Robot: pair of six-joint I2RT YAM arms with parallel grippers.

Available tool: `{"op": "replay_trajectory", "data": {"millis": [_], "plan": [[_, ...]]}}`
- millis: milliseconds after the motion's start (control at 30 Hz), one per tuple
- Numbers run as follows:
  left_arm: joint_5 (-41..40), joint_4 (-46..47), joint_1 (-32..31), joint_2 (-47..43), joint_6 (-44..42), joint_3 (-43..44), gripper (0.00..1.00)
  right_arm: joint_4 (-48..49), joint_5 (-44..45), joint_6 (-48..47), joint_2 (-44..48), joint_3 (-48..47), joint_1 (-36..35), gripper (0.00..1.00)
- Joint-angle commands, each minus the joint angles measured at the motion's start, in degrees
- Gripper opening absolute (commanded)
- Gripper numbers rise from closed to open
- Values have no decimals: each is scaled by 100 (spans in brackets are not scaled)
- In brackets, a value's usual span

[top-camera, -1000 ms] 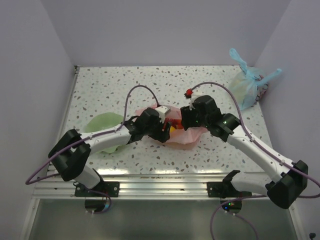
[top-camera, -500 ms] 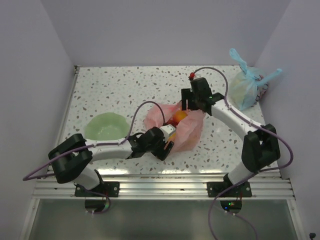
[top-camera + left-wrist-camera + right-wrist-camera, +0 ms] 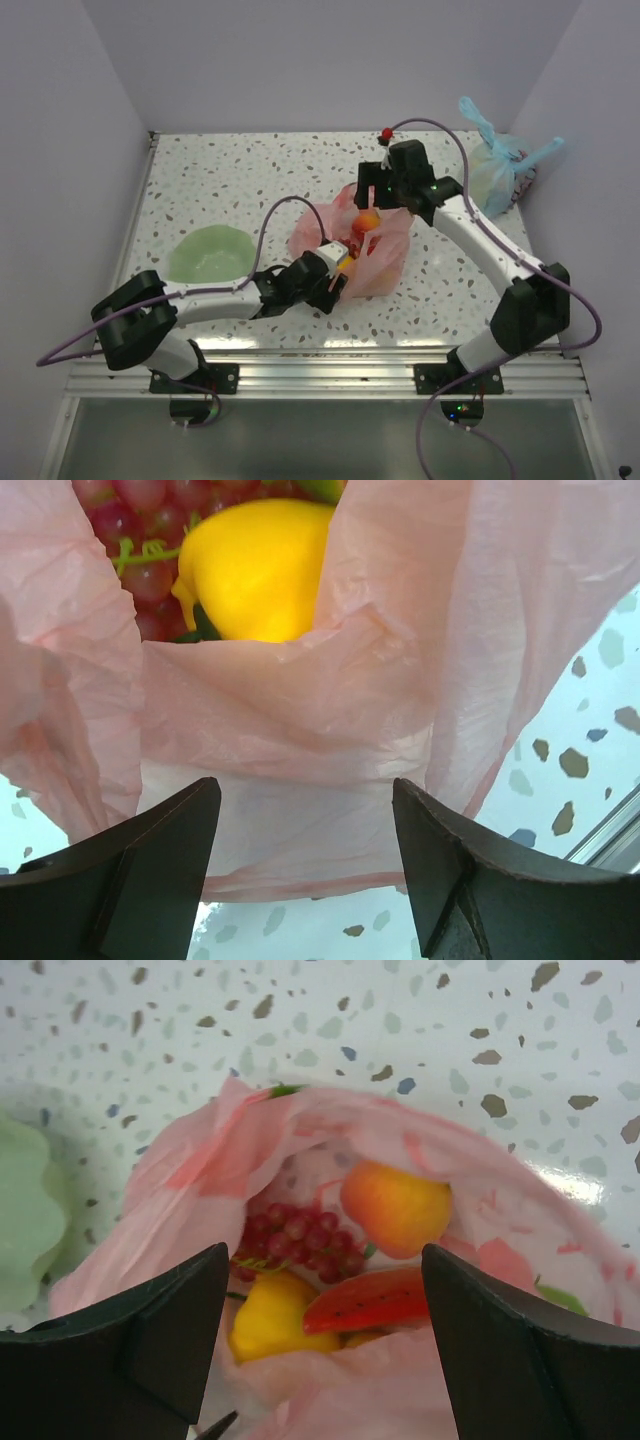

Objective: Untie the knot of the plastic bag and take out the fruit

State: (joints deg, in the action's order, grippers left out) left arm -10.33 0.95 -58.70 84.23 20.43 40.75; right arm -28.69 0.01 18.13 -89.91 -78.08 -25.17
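The pink plastic bag (image 3: 375, 255) lies mid-table with its mouth open; no tied knot shows. Inside, the right wrist view shows an orange peach (image 3: 395, 1208), a dark red grape cluster (image 3: 300, 1238), a yellow fruit (image 3: 268, 1318) and a red watermelon slice (image 3: 372, 1300). My right gripper (image 3: 372, 203) hangs open above the mouth's far side (image 3: 323, 1280), holding nothing. My left gripper (image 3: 338, 278) is open at the bag's near edge (image 3: 305, 850), with pink film (image 3: 290, 740) spanning between its fingers. The yellow fruit (image 3: 255, 570) and grapes (image 3: 135, 540) show just beyond.
A green bowl (image 3: 210, 255) sits left of the bag and also shows in the right wrist view (image 3: 25, 1220). A tied light blue bag (image 3: 495, 170) stands at the far right by the wall. The table's near edge runs close behind my left gripper.
The two grippers, close together on the bag a second ago, have parted. My left drew toward the near edge, my right rose to the far side. The bag's mouth now stands open.
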Motion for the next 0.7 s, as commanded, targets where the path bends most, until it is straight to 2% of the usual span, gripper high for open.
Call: {"op": "replay_trajectory", "data": {"millis": [0,267,467,667], "plan": [[-215,186,-54,49,155,354,75,-67,-326,-38,825,284,-155,81],[-145,248,-45,138,304,425,75,117,-10,251,1616,1767,-252,78],[-285,222,-45,94,418,328,75,522,596,918,1907,3201,-225,69],[-312,318,218,-90,752,30,75,715,1036,1640,2311,4239,-155,47]]}}
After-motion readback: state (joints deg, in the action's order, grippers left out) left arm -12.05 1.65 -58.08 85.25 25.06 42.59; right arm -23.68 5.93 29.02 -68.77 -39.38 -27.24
